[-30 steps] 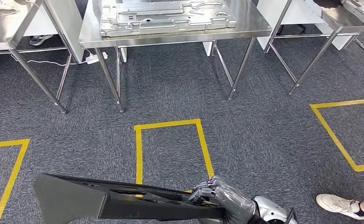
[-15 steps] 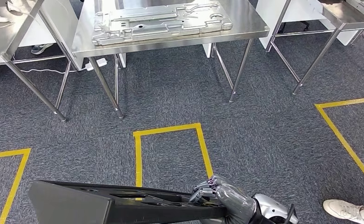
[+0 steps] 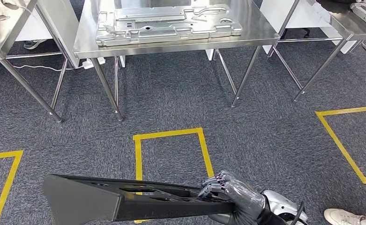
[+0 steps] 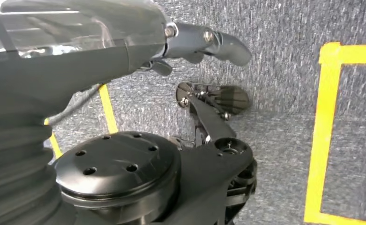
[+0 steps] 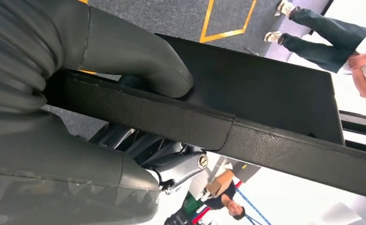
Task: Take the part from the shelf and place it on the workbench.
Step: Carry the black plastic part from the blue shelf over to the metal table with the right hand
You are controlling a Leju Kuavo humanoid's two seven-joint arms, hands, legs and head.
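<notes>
Black and long, the part [image 3: 134, 202] lies crosswise low in the head view, carried above the carpet. The right hand [image 3: 235, 199] grips it at one end only, and the rest juts out unsupported toward the robot's left. The steel table [image 3: 258, 28] ahead, already bearing a pressed metal panel [image 3: 167, 21], is well apart from the part, beyond a yellow floor marking [image 3: 171, 154]. A one-ended hold on so long a piece may let it sag or twist in the fingers while the robot walks, and the far end could catch a table leg [image 3: 107, 86].

At the left wrist, the left hand [image 4: 204, 42] hangs over the carpet with nothing in it, its fingers extended and loose.

At the right wrist, the thick thumb [image 5: 134, 56] presses on the part's flat face beside a raised rib, and darker fingers [image 5: 171, 164] close underneath, so the clasp looks firm. A person [image 5: 331, 37] stands near, which adds a risk of the swinging end striking someone.
</notes>
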